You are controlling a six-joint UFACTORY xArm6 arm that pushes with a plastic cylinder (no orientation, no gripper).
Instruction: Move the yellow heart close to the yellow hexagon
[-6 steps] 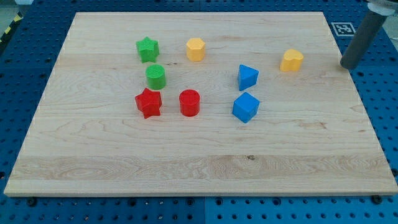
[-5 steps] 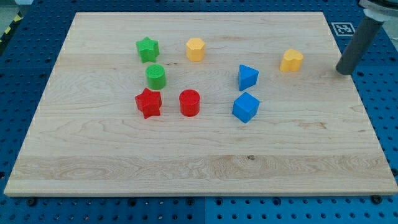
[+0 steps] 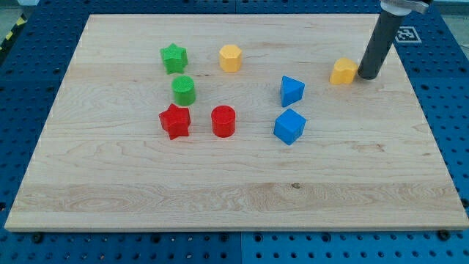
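Observation:
The yellow heart (image 3: 342,72) lies on the wooden board (image 3: 234,198) at the view's upper right. The yellow hexagon (image 3: 230,57) lies near the view's top, left of centre, well apart from the heart. My tip (image 3: 366,75) stands just right of the yellow heart, touching or nearly touching its right side. The dark rod rises from there toward the view's top right.
A green star (image 3: 174,58) and a green cylinder (image 3: 183,90) lie left of the hexagon. A red star (image 3: 175,121) and a red cylinder (image 3: 223,121) lie below them. Two blue blocks (image 3: 292,91) (image 3: 289,126) lie between the hexagon and the heart, lower down.
My tip has moved left from off the board's right edge to the yellow heart's right side. No block has visibly moved.

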